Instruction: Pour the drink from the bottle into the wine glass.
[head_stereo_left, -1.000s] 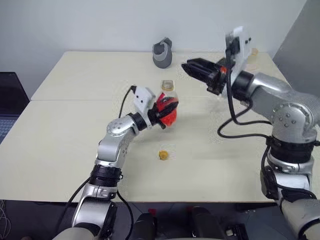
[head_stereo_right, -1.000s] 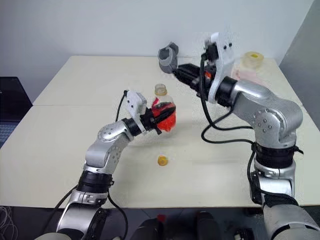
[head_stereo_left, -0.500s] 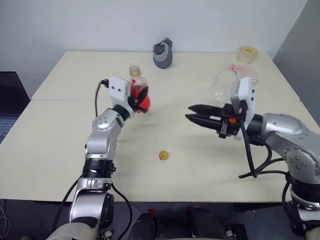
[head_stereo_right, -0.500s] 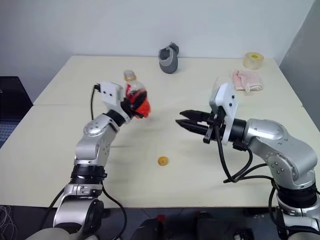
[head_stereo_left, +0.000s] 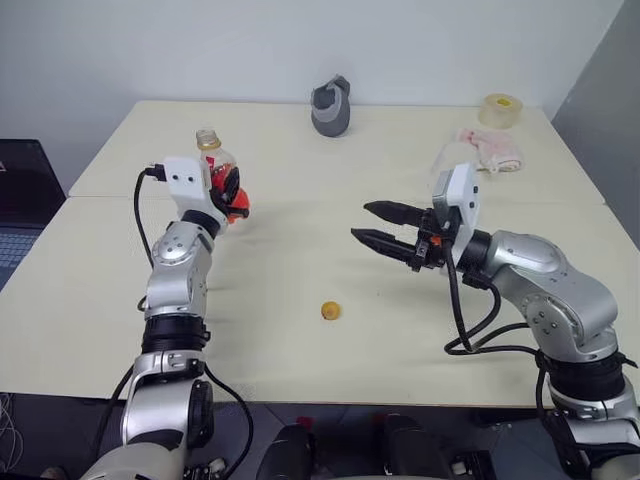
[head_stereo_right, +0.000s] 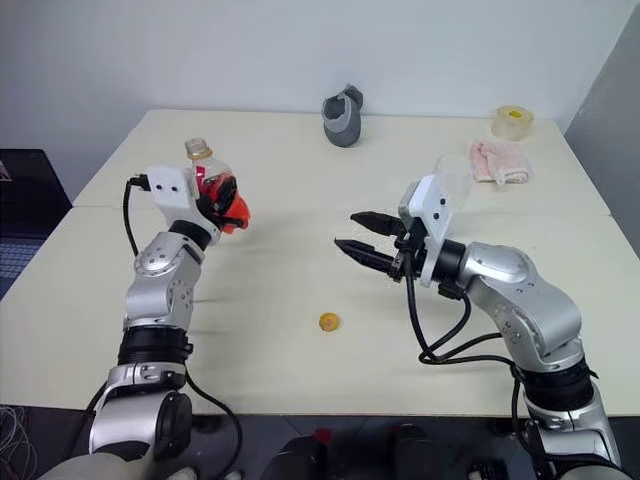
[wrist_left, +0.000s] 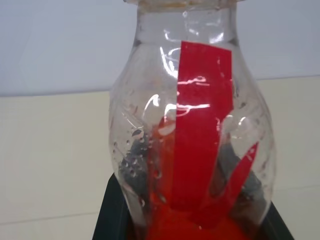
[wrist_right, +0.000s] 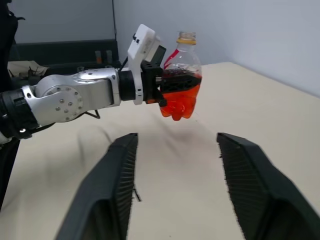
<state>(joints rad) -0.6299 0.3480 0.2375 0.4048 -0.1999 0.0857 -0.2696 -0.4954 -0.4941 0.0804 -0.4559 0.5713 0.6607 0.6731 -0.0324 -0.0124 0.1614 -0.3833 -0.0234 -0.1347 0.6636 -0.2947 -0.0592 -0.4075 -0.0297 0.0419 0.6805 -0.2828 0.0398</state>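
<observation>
Left gripper (head_stereo_left: 228, 192) pinched on the bottle (head_stereo_left: 214, 170), holding it upright above the table (head_stereo_left: 300, 250) at the left side, neck open, no cap on. Drink (wrist_right: 179, 97) fills the lower part, red label strip (wrist_left: 202, 125) up the side. Right gripper (head_stereo_left: 378, 226) is empty, fingers spread, pointing level across mid-table toward the bottle but well apart from it. Yellow cap (head_stereo_left: 330, 311) lies on the table between the arms, nearer the front edge. Wine glass (head_stereo_right: 452, 176) is behind the right wrist, partly hidden, near the pink cloth (head_stereo_right: 497, 161). Grey shoe (head_stereo_left: 330, 106) and tape roll (head_stereo_left: 500, 108) at the far edge.
</observation>
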